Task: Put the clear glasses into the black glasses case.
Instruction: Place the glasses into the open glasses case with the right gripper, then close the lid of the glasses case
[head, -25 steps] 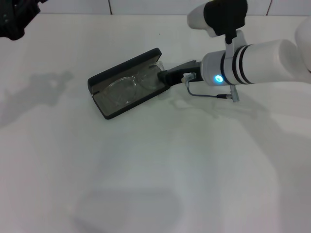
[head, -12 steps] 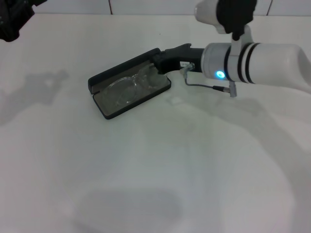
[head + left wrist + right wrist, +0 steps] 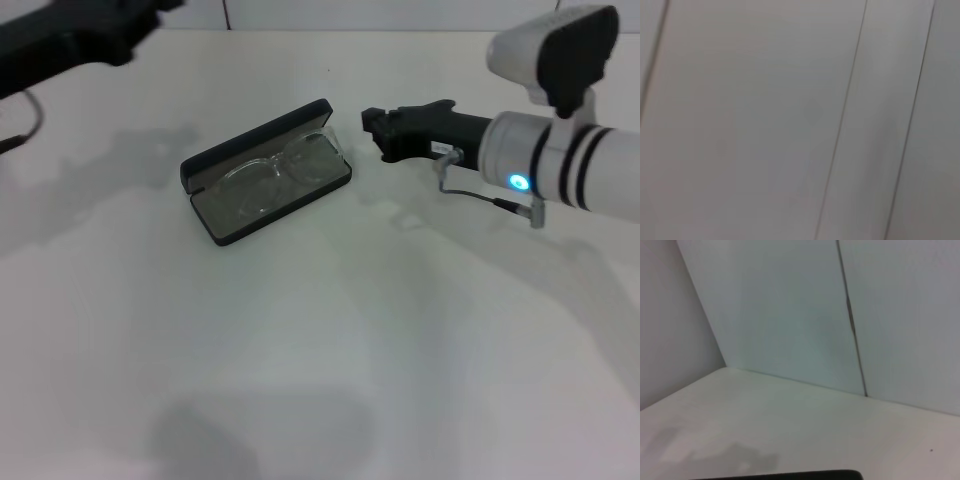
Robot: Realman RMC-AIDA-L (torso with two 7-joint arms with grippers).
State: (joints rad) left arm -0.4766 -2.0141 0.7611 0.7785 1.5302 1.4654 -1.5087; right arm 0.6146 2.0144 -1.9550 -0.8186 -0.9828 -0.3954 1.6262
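The black glasses case [image 3: 222,232] lies open on the white table, left of centre in the head view, with its lid [image 3: 250,140] tilted up at the back. The clear glasses [image 3: 270,175] rest inside on the grey lining, lenses side by side along the case. Nothing touches them. My right gripper [image 3: 374,133] hovers a short way to the right of the case, apart from it and pointing toward it. My left arm [image 3: 75,40] reaches across the top left corner, far from the case. The left wrist view holds only blank wall panels.
The white table [image 3: 320,350] stretches bare in front of and around the case. A tiled wall [image 3: 790,315] stands behind the table's far edge. A thin dark strip [image 3: 790,475] lies along one border of the right wrist view; what it is cannot be told.
My right gripper has pulled back to the right, away from the case's end, leaving the glasses lying inside. The left arm has swung further into the top left corner.
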